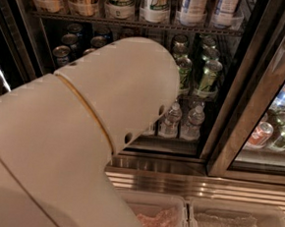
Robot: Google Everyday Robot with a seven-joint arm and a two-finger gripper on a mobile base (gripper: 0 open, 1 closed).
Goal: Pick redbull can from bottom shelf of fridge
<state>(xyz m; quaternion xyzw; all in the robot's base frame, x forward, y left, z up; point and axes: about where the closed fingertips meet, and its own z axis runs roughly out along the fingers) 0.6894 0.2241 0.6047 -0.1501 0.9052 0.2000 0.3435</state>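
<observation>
The fridge (220,121) stands open in front of me, with a dark interior and wire racks. My white arm (97,126) fills the left and middle of the view and reaches toward the lower racks. My gripper is hidden behind the arm. No redbull can shows; the left of the bottom shelf (177,142) is covered by the arm. Clear water bottles (170,120) stand on the shelf's right part.
The rack above holds blue cans (62,56) at the left and green cans (209,74) at the right. Tall drinks (153,3) fill the top rack. The steel door frame (254,99) and a neighbouring cooler with cans (259,134) are at the right. Plastic bins (232,226) sit below the steel sill.
</observation>
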